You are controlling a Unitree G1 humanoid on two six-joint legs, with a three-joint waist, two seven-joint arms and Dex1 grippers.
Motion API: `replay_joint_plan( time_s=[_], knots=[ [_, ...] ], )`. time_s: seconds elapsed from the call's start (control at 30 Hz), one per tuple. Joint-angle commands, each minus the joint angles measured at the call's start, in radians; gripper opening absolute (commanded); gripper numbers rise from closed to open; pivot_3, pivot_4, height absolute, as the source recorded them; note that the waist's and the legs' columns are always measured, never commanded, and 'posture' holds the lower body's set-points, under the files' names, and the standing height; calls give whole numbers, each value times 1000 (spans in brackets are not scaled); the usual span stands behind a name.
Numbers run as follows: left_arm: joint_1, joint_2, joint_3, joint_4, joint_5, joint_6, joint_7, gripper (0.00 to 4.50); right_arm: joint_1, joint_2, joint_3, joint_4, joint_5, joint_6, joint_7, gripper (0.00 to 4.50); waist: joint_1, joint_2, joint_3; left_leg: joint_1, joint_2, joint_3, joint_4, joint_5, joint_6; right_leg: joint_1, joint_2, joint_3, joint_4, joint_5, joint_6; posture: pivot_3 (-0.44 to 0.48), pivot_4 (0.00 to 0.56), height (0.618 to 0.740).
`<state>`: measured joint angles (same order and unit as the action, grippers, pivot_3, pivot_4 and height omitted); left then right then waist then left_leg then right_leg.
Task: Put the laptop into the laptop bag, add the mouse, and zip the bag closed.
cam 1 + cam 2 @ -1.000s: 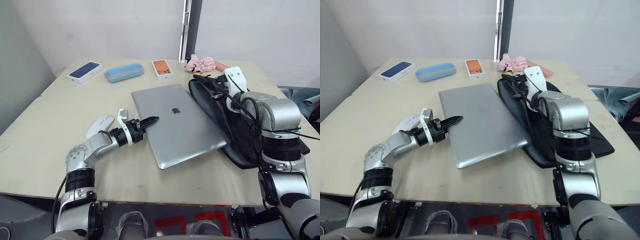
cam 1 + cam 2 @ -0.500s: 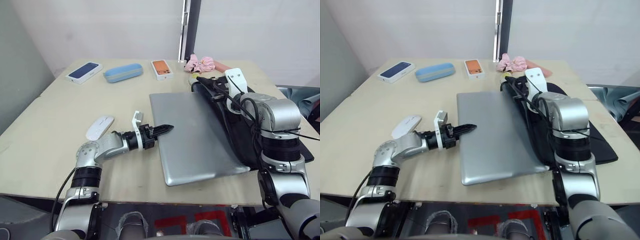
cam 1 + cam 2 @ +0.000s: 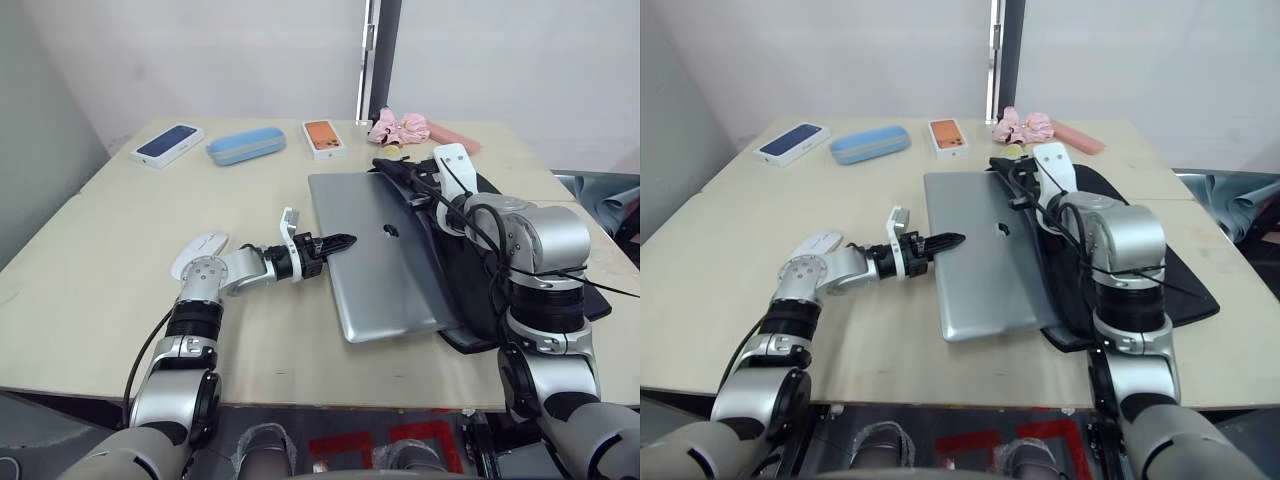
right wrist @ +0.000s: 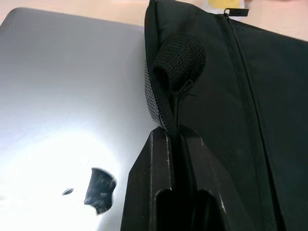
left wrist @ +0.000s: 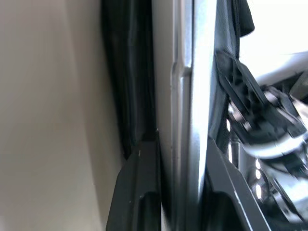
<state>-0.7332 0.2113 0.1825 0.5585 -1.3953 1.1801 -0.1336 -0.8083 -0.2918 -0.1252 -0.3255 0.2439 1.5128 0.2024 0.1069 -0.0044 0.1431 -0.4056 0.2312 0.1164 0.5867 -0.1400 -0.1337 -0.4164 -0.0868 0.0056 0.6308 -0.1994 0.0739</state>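
The silver laptop [image 3: 385, 265] is held up off the table at its left edge, its right side tucked under the raised flap of the black laptop bag [image 3: 478, 262]. At the laptop's left edge, my left gripper [image 3: 338, 242] is shut on the laptop; the left wrist view shows one finger [image 5: 139, 178] on each face of the edge. My right gripper [image 4: 175, 132] is shut on the bag's handle strap [image 4: 179, 62] and holds the flap up at the bag's far end. The white mouse [image 3: 820, 241] rests on the table to the left, just behind my left forearm.
Along the far side of the table lie a dark blue phone box [image 3: 168, 142], a light-blue oval case [image 3: 246, 145], an orange phone box [image 3: 325, 138] and a pink plush thing [image 3: 402, 127]. The table's front edge [image 3: 300, 378] runs close below the laptop.
The laptop has slid right and turned square to the bag, going further under its flap. My left gripper travelled right with the laptop's edge. The right gripper kept hold of the strap.
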Motion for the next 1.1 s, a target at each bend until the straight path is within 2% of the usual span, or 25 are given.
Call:
replay_joint_plan(
  time_s=[0.03, 0.27, 0.5, 0.87, 1.1],
  knots=[
    [-75, -44, 35, -9, 39, -27, -107, 282, -8, 34, -21, -90, 11, 30, -17, 27, 1, 0, 0, 0, 0, 0, 0, 0, 0, 0, 0, 0, 0, 0, 0, 0, 150, 740],
    [-89, -160, 35, 17, 156, -54, -165, 282, -30, 161, -70, -134, -1, 100, -66, 27, 4, 0, 0, 0, -1, 0, -1, 0, 0, 0, -1, 0, 0, 0, 0, 0, 150, 740],
    [-119, -230, 76, 74, 254, -123, -197, 282, -47, 283, -154, -132, 36, 102, -106, 27, 0, 1, 0, 0, -1, 0, 0, 0, 0, 0, -1, 0, 0, 0, 0, 0, 150, 740],
    [-124, -302, 73, 106, 368, -131, -268, 282, -58, 339, -176, -129, 127, 102, -164, 27, 5, 3, 1, 0, -1, 0, -1, 0, 0, 0, -2, 0, -1, 0, 0, 0, 150, 740],
    [-194, -325, 77, 231, 479, -242, -340, 282, -41, 347, -171, -131, 192, 102, -204, 27, 10, 4, 1, 0, -2, 0, -1, 0, 0, 0, -2, 0, -1, 1, 1, 0, 150, 740]
  ],
)
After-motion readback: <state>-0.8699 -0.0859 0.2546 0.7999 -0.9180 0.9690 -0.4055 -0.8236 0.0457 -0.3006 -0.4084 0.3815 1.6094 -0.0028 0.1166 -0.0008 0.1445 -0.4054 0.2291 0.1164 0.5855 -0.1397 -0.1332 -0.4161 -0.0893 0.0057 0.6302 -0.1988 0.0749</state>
